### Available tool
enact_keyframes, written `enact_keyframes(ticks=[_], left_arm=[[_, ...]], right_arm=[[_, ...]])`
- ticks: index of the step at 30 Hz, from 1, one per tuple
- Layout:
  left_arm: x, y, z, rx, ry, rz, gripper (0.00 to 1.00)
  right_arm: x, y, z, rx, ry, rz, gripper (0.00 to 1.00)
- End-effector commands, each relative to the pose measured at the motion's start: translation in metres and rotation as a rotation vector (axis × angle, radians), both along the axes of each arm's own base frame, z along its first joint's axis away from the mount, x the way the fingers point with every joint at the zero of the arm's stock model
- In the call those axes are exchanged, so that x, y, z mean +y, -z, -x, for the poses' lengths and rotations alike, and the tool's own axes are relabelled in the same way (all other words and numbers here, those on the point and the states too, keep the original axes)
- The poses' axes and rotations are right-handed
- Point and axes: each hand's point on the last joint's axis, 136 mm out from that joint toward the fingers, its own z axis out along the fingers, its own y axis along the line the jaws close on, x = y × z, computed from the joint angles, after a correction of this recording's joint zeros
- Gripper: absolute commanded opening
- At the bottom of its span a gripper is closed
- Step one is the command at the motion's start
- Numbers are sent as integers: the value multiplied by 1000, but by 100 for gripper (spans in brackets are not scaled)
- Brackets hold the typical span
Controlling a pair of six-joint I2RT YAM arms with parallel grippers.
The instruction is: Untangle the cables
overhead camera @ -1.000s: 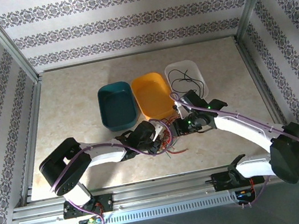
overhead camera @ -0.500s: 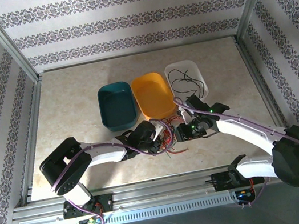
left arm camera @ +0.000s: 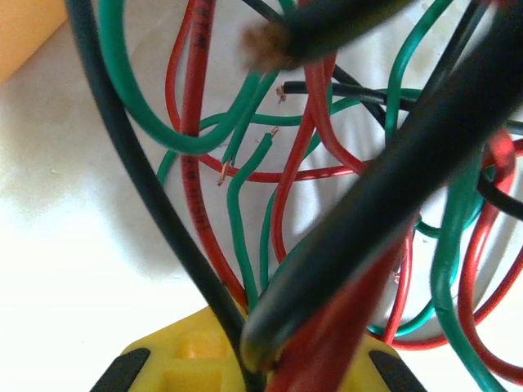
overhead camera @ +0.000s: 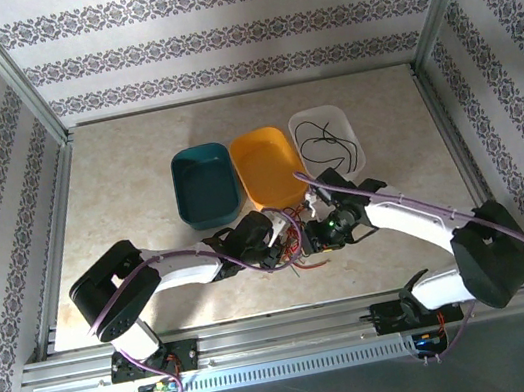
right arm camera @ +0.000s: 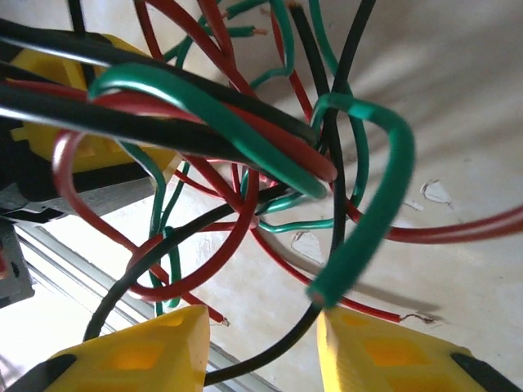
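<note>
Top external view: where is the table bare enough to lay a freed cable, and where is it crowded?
Bare: the table left of the teal bin, the strip behind the three bins, and right of the white bin. Crowded: the near centre, where the left pincer and right pincer meet at the cable tangle before the orange bin.

a teal tub [overhead camera: 205,181], an orange tub [overhead camera: 267,165] and a white tub [overhead camera: 320,112] stand side by side on the table [overhead camera: 127,179].
</note>
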Motion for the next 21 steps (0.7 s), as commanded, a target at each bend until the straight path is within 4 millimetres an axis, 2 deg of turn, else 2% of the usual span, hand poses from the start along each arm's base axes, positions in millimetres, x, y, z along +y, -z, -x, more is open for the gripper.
enact_keyframes(ticks=[1,2,3,6,8,10,16,21], left_arm=[[8,20,16,55,35,-68,0],[8,21,16,57,35,-71,0],[8,20,16,57,35,-70,0],[8,21,16,58,33,-72,0],[8,21,16,59,32,-71,0],[6,21,15,59,35,-70,0],[4,21,15,63,42,-68,0],[5,21,15,62,40,-70,0]], right_arm=[[-5,3,-3,21,38,-3,11],[-10,4,-6,9,55,14,3],[-15,4,-9,-5,73,27,0],[-35,-5,-20,-60,151,57,0],[-49,-19,-29,-121,210,75,0],[-63,-38,-38,-195,279,84,0],[-116,-117,-65,-483,478,157,0],[-165,-188,-74,-758,612,291,0]])
